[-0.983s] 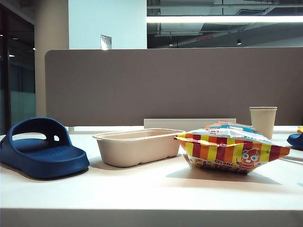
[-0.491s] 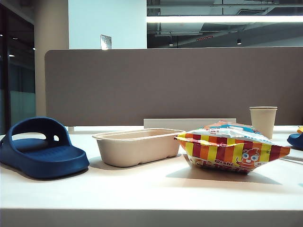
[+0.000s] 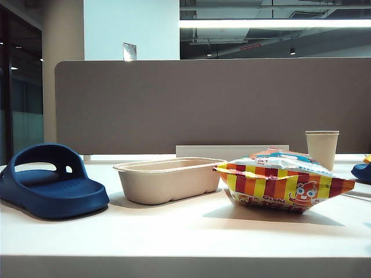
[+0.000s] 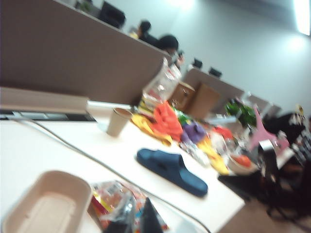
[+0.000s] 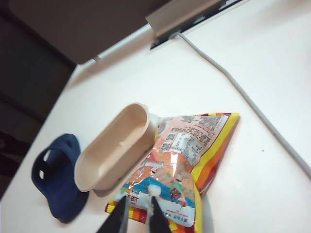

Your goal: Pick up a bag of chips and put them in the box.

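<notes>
The bag of chips [image 3: 284, 182], striped red, orange and yellow with a cartoon face, lies on the white table just right of the box [image 3: 169, 178], a shallow beige tray. Neither gripper shows in the exterior view. In the right wrist view my right gripper [image 5: 138, 204] hovers over the light-blue end of the bag [image 5: 187, 160], its jaws a narrow gap apart with nothing between them; the box [image 5: 112, 148] lies alongside the bag. The left wrist view is blurred: my left gripper [image 4: 132, 219] hangs above the bag [image 4: 114, 199] next to the box [image 4: 46, 206], holding nothing.
A blue slipper [image 3: 49, 182] lies left of the box. A paper cup [image 3: 322, 147] stands behind the bag, before the grey partition [image 3: 214, 104]. A grey cable [image 5: 243, 92] crosses the table. A second slipper [image 4: 171, 170] and several colourful items [image 4: 184, 128] lie farther right.
</notes>
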